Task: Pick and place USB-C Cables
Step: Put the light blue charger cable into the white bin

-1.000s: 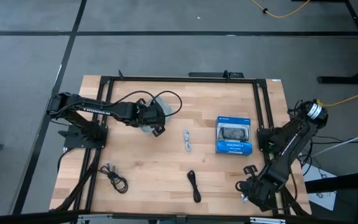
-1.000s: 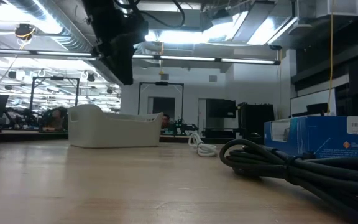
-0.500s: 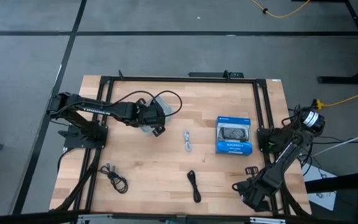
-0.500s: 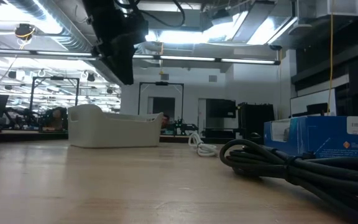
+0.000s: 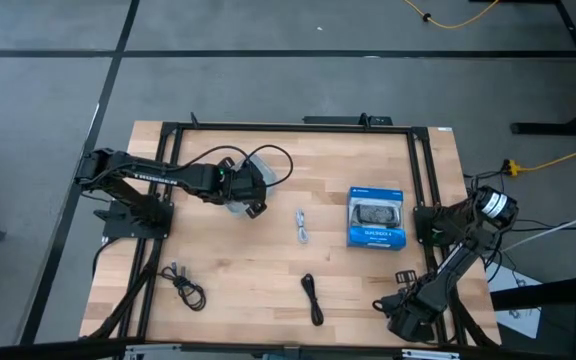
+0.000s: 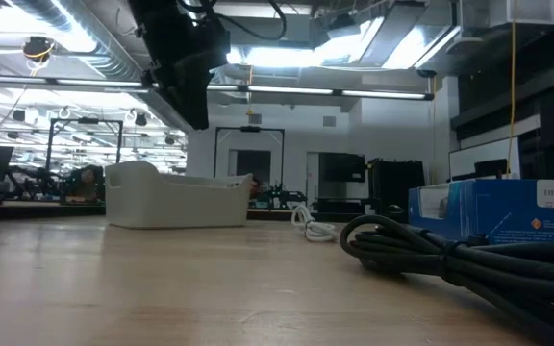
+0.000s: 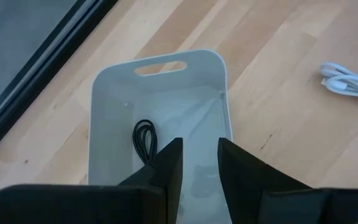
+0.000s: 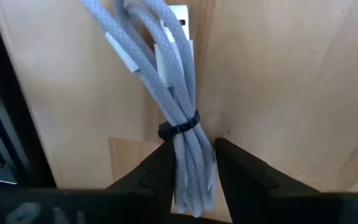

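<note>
A translucent grey tray [image 5: 253, 172] stands on the table's far left, and one black USB-C cable [image 7: 144, 138] lies inside it. My left gripper [image 7: 194, 171] hovers open and empty above the tray [image 7: 160, 118]. Two more black cables [image 5: 184, 285] [image 5: 311, 298] lie near the near edge. A white cable [image 5: 301, 226] rests mid-table. My right gripper [image 5: 405, 312] is at the near right corner, part open around a silver-grey cable [image 8: 166, 81]. My right gripper has the silver-grey cable bundle between its two fingers [image 8: 160, 177], not yet closed on it, just below the black tie [image 8: 179, 130]. The fingers lie along the bundle, one on each side. The rest of the bundle stretches ahead over the wood; whether it is lifted I cannot tell.
A blue retail box [image 5: 376, 218] lies right of centre, with a small black object [image 5: 401, 272] nearer the front. Black frame rails [image 5: 423, 170] run along the table's edges. In the low view a black cable [image 6: 431, 252] fills the foreground before the box [image 6: 508, 211].
My right arm's elbow has sunk and its gripper has shifted slightly toward the table's near edge. My left arm has stayed above the tray.
</note>
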{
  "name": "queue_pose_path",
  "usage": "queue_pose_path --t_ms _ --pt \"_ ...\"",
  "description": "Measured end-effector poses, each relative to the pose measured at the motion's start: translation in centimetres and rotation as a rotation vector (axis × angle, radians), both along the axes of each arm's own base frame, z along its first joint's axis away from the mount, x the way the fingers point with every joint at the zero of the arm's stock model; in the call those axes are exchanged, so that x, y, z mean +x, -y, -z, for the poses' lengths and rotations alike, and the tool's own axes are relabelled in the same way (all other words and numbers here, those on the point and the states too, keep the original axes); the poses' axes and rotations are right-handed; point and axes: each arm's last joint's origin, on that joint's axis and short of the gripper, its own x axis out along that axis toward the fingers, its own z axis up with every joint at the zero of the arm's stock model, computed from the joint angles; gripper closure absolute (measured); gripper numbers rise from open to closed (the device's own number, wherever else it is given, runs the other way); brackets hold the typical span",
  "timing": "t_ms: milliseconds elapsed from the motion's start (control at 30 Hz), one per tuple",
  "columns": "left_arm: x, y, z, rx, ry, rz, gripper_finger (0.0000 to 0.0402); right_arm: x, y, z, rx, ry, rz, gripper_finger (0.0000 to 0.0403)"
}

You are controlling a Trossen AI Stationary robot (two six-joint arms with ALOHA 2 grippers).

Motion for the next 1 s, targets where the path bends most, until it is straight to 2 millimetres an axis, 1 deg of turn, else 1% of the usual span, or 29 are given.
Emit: queue_pose_path --t_ms 100,267,400,500,567,633,767,867,1000 --pt "0.0 0.0 0.0 -0.002 0.002 0.001 0.0308 0.0 0.1 0.0 -0.010 -0.004 0.007 0.0311" --pt "0.0 0.0 0.0 -0.002 0.003 0.001 0.0308 0.1 0.4 -0.2 0.004 -0.005 -0.023 0.0380" --pt "0.0 0.0 0.0 -0.001 0.002 0.001 0.0308 0.2 0.6 -0.2 0.018 -0.018 -0.075 0.0380" --pt "0.0 0.0 0.0 0.026 -0.017 0.024 0.0308 0.1 1.0 -0.8 -0.021 -0.106 -0.073 0.0380" --pt "0.0 0.0 -0.1 0.071 -0.036 0.041 0.0308 0.4 0.8 -1.8 -0.013 -0.136 -0.079 0.0380" --pt "-0.1 0.1 -0.2 0.112 -0.041 0.040 0.0308 0.8 1.0 -2.9 -0.044 -0.160 -0.095 0.0380" --pt "-0.2 0.4 -0.5 0.147 -0.044 0.055 0.0308 2.2 0.6 -5.8 -0.078 -0.104 -0.148 0.0380" --pt "-0.3 0.6 -0.6 0.156 -0.048 0.061 0.0308 3.3 0.7 -8.2 -0.157 -0.010 -0.192 0.0380" --pt "-0.4 1.1 -0.6 0.165 -0.058 0.093 0.0308 5.1 1.0 -11.2 -0.289 0.193 -0.226 0.0380"
